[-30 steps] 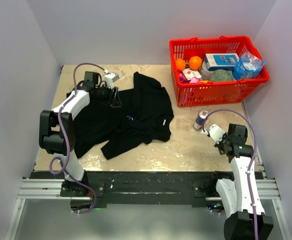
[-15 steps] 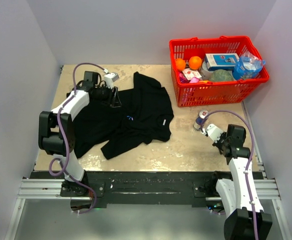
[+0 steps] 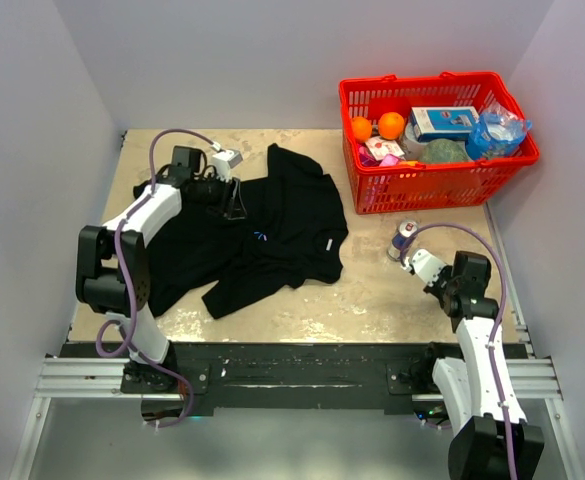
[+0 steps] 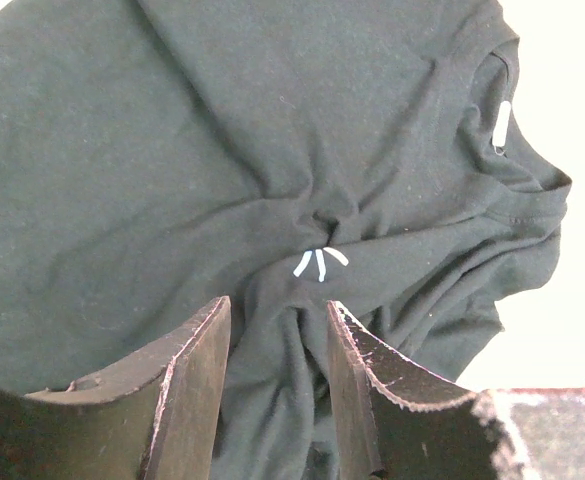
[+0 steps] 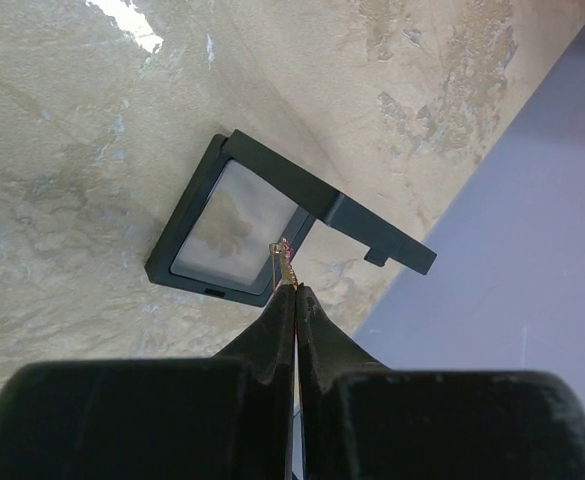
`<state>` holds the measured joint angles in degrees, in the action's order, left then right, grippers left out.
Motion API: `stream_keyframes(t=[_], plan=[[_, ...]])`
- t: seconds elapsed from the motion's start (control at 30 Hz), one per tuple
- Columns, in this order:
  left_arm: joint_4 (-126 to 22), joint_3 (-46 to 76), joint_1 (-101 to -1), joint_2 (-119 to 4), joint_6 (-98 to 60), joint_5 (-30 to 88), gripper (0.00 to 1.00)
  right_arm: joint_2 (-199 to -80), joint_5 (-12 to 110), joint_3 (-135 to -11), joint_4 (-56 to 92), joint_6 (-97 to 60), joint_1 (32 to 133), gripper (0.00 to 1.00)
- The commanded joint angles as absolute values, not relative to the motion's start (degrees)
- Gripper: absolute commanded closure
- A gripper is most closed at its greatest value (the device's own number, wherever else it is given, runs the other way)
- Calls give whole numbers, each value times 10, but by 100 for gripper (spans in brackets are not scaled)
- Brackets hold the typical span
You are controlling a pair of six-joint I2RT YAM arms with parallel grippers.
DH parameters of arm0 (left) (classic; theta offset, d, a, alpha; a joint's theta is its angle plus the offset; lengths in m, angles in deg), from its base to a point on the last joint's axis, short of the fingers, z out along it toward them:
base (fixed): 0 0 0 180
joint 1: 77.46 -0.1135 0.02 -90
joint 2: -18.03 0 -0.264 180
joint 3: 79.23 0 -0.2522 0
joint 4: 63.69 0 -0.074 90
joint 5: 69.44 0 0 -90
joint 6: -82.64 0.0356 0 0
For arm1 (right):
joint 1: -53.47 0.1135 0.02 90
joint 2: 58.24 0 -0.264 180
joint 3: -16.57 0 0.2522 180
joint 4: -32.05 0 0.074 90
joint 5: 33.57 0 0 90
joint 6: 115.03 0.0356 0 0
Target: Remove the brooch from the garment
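1. Top view: the garment [image 3: 262, 225] lies crumpled left of centre on the table [image 3: 372, 290]. The left gripper [image 3: 235, 207] hangs over its upper part. The right gripper [image 3: 409, 262] is well apart from it, near a can [image 3: 402, 237] and in front of the red basket [image 3: 437, 140].
2. Left wrist view: only here do the left fingers [image 4: 187, 380] show spread and empty, above bunched cloth marked with three white strokes [image 4: 319, 262].
3. Right wrist view: only here do the right fingers [image 5: 277, 330] show pressed together on a thin gold-coloured pin, seemingly the brooch [image 5: 284, 258]. It is off the garment and above a black frame case [image 5: 232, 235].

Garment [image 4: 202, 140]: matt black cloth, creased. Pin [image 5: 284, 256]: thin gold-coloured metal. Tabletop [image 5: 62, 190]: mottled, stone-like, somewhat glossy. Case [image 5: 234, 225]: matt black plastic, frosted pane. Basket [image 3: 422, 186]: glossy red plastic.
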<state>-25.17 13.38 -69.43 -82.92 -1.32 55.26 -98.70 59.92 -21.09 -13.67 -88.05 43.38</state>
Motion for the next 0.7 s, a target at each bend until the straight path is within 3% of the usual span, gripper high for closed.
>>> stream_keyframes(t=[0.0,0.67], plan=[[-269,148,-688,-797,-27,561,52,-988,596,-206,-96,-880,432,100],[-275,164,-681,-791,-34,555,52,-1026,606,-187,-46,-898,432,100]])
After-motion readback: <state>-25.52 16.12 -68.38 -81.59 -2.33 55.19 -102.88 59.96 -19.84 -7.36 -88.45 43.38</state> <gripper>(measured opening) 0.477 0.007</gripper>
